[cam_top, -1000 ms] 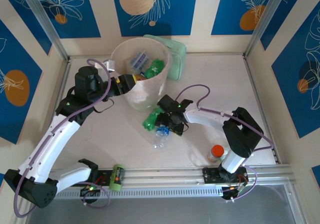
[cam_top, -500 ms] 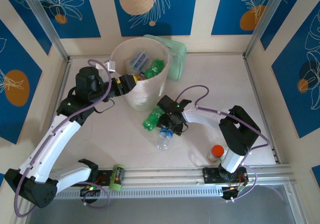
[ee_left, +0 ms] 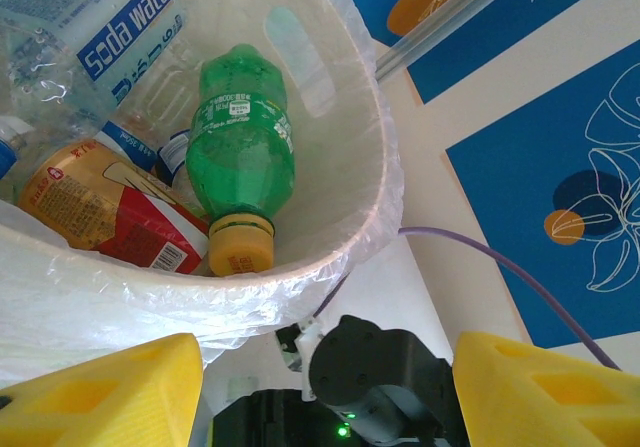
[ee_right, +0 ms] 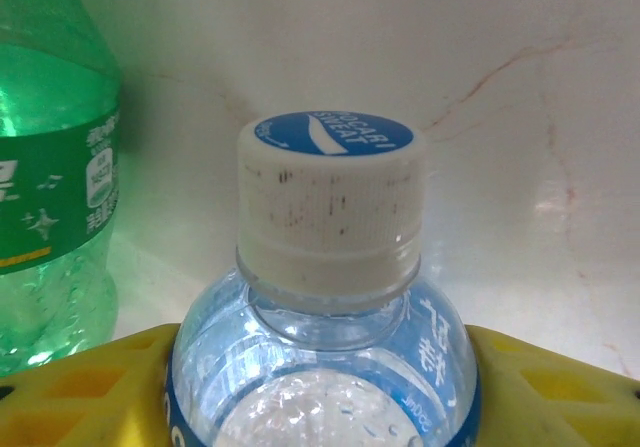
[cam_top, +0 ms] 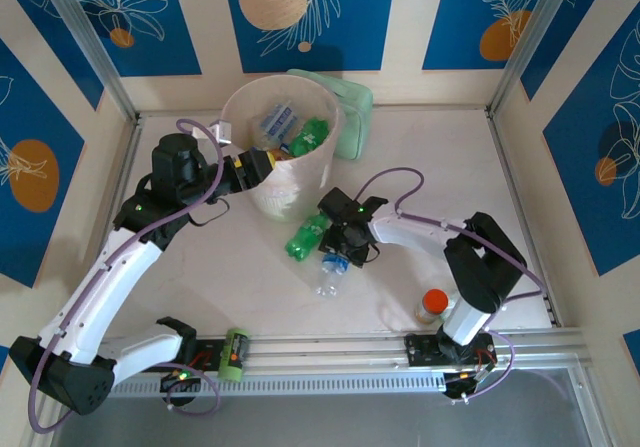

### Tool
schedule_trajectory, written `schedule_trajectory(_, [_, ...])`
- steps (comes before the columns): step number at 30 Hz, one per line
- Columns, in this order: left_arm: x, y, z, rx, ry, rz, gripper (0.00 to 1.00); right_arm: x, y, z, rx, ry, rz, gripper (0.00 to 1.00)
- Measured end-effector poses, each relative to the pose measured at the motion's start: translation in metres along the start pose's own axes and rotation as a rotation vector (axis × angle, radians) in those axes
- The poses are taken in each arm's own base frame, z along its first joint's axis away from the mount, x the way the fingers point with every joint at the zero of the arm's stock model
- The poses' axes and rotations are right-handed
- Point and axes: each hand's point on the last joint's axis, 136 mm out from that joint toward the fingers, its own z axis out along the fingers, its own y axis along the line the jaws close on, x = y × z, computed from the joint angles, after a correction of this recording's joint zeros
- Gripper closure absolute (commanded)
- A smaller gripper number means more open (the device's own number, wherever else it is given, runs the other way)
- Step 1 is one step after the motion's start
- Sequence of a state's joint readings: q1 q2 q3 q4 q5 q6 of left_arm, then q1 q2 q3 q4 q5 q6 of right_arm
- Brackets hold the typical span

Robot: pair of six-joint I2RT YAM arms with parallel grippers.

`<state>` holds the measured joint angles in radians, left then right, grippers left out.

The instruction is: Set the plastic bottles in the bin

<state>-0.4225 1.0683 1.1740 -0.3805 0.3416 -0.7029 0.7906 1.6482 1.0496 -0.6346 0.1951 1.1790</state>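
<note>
Right gripper (ee_right: 320,367) clasps the clear bottle (ee_right: 325,297) mid-table (green bottle (ee_right: 50,197) just beside). Left gripper (ee_left: 325,377), spread wide, hovers at the rim of the bin (ee_left: 350,147), which contains perhaps four binned bottles (ee_left: 240,137).

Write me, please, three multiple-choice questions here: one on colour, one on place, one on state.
1. Cap colour of the green bottle in the bin? A yellow; B red; C black.
2. Where is the orange-capped container? A in the bin; B on the table beside the right arm; C on a box.
3. The left gripper is: A shut on a bottle; B shut, empty; C open.
A: yellow cap in the left wrist view. B: it stands by that arm's base. C: its fingers are wide apart.
</note>
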Motion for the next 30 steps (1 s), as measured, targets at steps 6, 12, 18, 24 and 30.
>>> schedule_trajectory(6, [0.001, -0.007, 0.0, 0.039, 0.013, -0.006, 0.29, -0.01, 0.001, -0.059, -0.117, -0.105, 0.008, 0.37])
schedule_trajectory(12, [-0.001, -0.038, 0.002, 0.18, 0.026, -0.008, 0.21, -0.026, -0.009, -0.14, -0.29, -0.253, 0.057, 0.37])
schedule_trajectory(18, [0.02, -0.077, 0.013, 0.32, 0.115, 0.039, 0.13, -0.049, -0.006, -0.228, -0.502, -0.405, 0.1, 0.37])
schedule_trajectory(24, [0.033, -0.106, 0.018, 0.444, 0.174, 0.061, 0.0, -0.064, 0.027, -0.308, -0.746, -0.499, 0.066, 0.37])
schedule_trajectory(30, [0.047, -0.127, 0.023, 0.538, 0.234, 0.057, 0.0, -0.068, 0.064, -0.358, -0.928, -0.522, 0.001, 0.37])
